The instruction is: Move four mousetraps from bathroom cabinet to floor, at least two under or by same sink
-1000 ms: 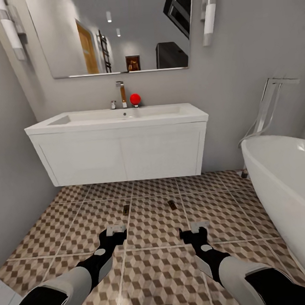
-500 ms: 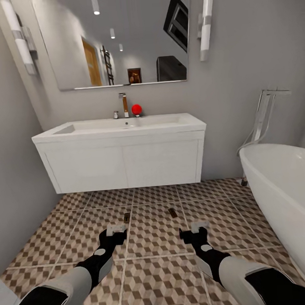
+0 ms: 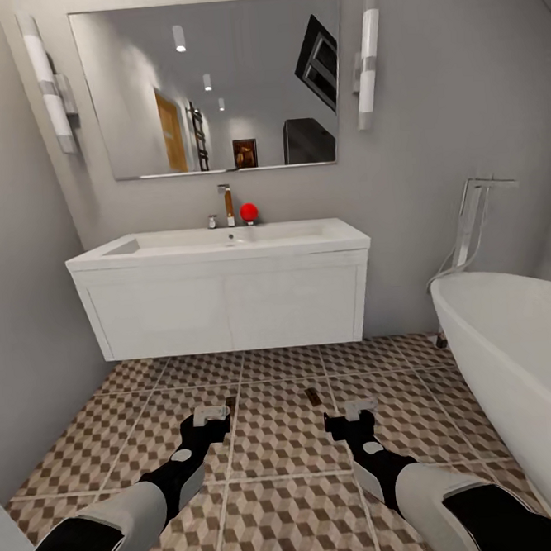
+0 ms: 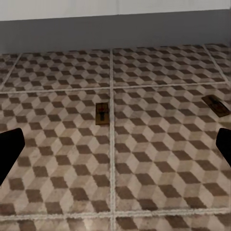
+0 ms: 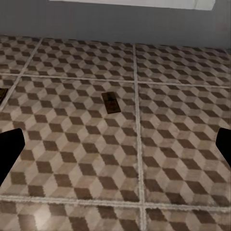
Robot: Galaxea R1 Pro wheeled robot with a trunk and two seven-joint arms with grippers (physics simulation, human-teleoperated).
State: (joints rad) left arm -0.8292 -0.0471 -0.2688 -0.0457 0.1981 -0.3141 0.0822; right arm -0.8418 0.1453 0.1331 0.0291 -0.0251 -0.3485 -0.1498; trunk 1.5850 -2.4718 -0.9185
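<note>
Head view, traps: two mousetraps lie flat on the floor [image 3: 280, 441] in front of the sink [image 3: 223, 242]. The left trap [image 3: 229, 405] is just past the left end effector [image 3: 210, 413]. The right trap [image 3: 313, 396] is near the right end effector [image 3: 360, 405].
Head view, end effectors: both hang low over the tiles and hold nothing. I cannot tell here how wide they are open.
Left wrist view: the left trap [image 4: 101, 113] lies by a grout line. The right trap [image 4: 216, 105] is well off to one side. The two dark fingers [image 4: 8, 151] are spread wide, with only tiles between them.
Right wrist view: the right trap [image 5: 110, 102] lies on the tiles, with the edge of the left trap at the far left. The fingers [image 5: 9, 147] are spread wide and hold nothing.
Done: I think two traps are down, close to the sink but not under it.
Left: two more traps should be fetched from the cabinet and put on this floor.
</note>
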